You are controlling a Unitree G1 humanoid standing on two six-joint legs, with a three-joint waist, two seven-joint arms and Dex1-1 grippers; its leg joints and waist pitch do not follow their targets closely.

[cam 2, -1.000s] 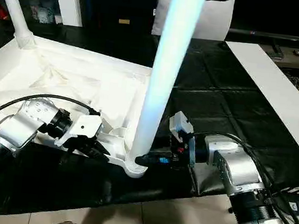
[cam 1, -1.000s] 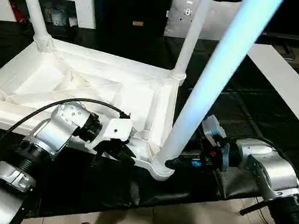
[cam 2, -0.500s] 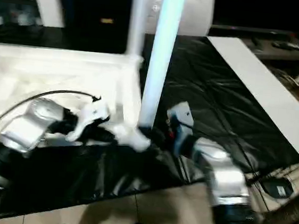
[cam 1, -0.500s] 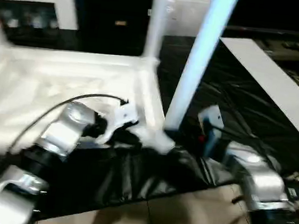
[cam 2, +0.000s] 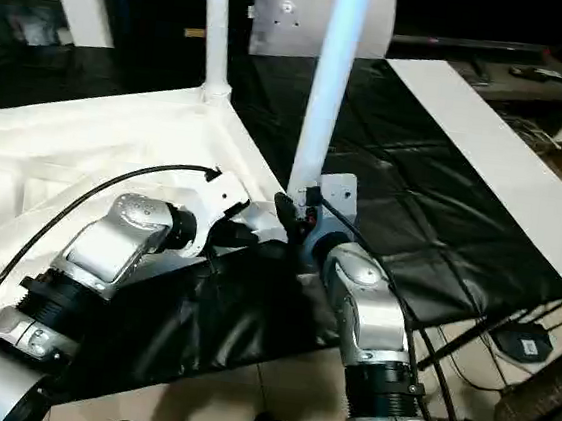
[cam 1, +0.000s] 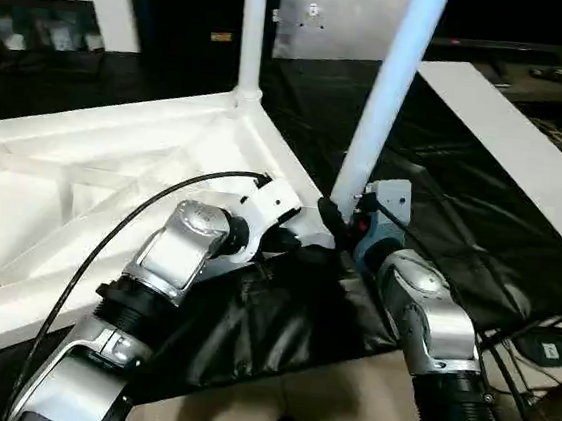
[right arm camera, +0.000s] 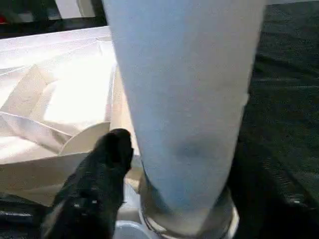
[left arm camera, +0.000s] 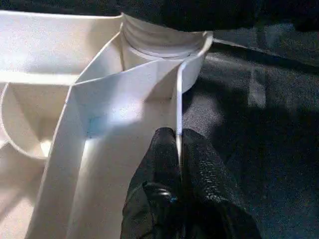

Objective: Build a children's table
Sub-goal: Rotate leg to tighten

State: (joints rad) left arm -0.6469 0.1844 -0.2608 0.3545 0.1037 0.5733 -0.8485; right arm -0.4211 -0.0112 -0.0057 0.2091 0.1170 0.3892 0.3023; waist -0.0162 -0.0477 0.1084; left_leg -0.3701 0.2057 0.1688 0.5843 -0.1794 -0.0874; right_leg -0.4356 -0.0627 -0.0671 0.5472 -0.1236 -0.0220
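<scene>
Black quilted sheeting point(cam 1: 442, 207) covers a raised surface under the work, with pale tile point(cam 1: 342, 398) at the robot's feet. Nearest, the 2 silver forearms converge on the near corner of the children's table point(cam 1: 83, 180), which lies upside down on the sheeting, ribbed underside up.

The left pincer point(left arm camera: 178, 149) is pressed together on the thin upright rim wall of the table, just short of the round corner socket point(left arm camera: 159, 47). The right pincer point(cam 1: 332, 219) sits at the base of the near leg point(cam 1: 389, 91), where it enters that socket; in the right wrist view 1 black finger point(right arm camera: 107, 159) lies against the leg's side, and the other shows on its right, but I cannot tell whether it grips or stands spread around the tube.

Risk: the leg may be only partly seated. If the right pincer lets go or pushes sideways, the long tube could lean and lever out, and the thin rim could flex or slip from the left pinch.

Farther off, a 2nd leg point(cam 1: 252, 27) stands upright in the far corner. Beyond are a white-grey cushion point(cam 1: 332, 15) and a flat white board point(cam 1: 509, 144).
</scene>
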